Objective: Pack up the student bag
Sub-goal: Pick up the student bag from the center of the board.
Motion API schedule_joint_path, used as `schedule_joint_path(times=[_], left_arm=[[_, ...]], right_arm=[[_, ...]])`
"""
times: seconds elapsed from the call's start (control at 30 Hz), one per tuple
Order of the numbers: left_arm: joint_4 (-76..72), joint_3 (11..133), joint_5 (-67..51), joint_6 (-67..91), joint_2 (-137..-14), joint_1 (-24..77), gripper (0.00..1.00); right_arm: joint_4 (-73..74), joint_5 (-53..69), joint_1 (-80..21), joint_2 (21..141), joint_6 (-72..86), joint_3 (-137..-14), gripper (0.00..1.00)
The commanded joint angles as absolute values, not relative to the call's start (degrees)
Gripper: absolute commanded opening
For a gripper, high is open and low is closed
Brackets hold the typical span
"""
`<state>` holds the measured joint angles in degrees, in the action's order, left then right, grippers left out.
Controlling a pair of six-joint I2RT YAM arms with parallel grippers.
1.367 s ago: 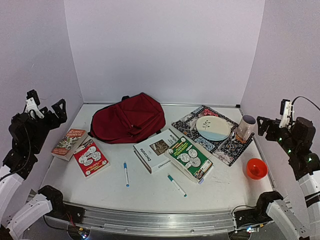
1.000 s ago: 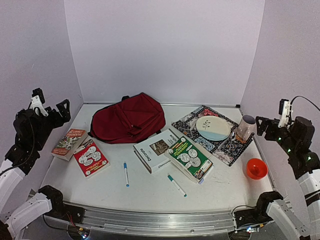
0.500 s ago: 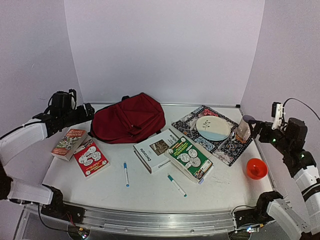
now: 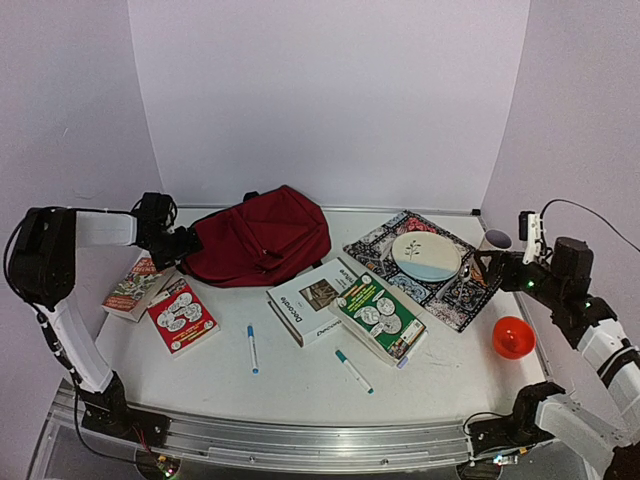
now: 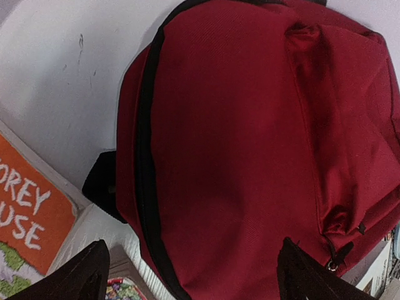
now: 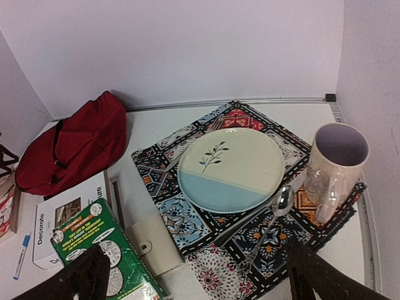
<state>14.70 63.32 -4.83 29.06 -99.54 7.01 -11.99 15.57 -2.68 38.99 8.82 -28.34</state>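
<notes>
- Your left hand [image 4: 182, 245] is spread wide and holds nothing. It hovers at the left edge of the student bag [image 4: 258, 238], and whether it touches the cloth you cannot tell. Your right hand [image 4: 490, 265] is equally wide and empty, over the right side of the table [image 4: 300, 385] by the mug [image 6: 337, 164].
- You find the student bag lying flat and slumped at the back of the table, left of centre, apparently zipped shut. It is woven dark red fabric, matte and finely ribbed. Expect it to be soft, limp and probably light, so it will fold and sag instead of lifting as one piece.
- Judge your hold accordingly. A pinch of loose cloth will bunch. The black zipper track [image 5: 144, 156] along the edge and the small zipper pull [image 5: 336, 255] are firmer targets, and so is the black strap end [image 5: 103, 187] sticking out beneath. You will likely need one hand to pin the bag while the other works the zip.
- To the right, the patterned placemat [image 4: 452, 298] is flat, quilted-looking cloth.
- The books are stiff, flat rectangles with glossy covers: a white book [image 4: 303, 305], a green book [image 4: 380, 316], a red book [image 4: 182, 316] and an orange book [image 4: 135, 283].
- On the placemat, the plate [image 4: 425, 255] is a smooth, glazed, breakable round.
- Near the right edge stands a small red bowl [image 4: 511, 337].
- Smallest are the two pens [image 4: 251, 348], thin and apt to roll.
</notes>
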Motion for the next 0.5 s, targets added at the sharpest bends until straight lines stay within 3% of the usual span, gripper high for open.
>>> schedule_joint_path(times=[0.0, 0.17, 0.23, 0.37, 0.47], left_arm=[[15.8, 67.8, -7.7, 30.0, -106.1, 6.7, 0.9], [15.7, 69.4, -12.6, 30.6, -110.7, 6.7, 0.74], [15.7, 69.9, -15.4, 30.5, -110.8, 6.7, 0.6], [15.8, 69.9, -17.4, 31.5, -106.0, 6.8, 0.2], [15.6, 69.8, -19.4, 33.3, -101.9, 6.8, 0.02]], right_arm=[[-15.1, 12.8, -7.7, 39.9, 8.8, -28.7, 0.98], [-16.9, 7.6, -15.5, 42.9, 8.8, -28.8, 0.98], [-18.3, 6.7, -18.1, 45.4, 9.0, -29.4, 0.98], [-21.3, 4.8, -23.2, 50.2, 8.9, -31.4, 0.98], [-23.5, 3.8, -26.3, 54.1, 8.3, -33.4, 0.98]])
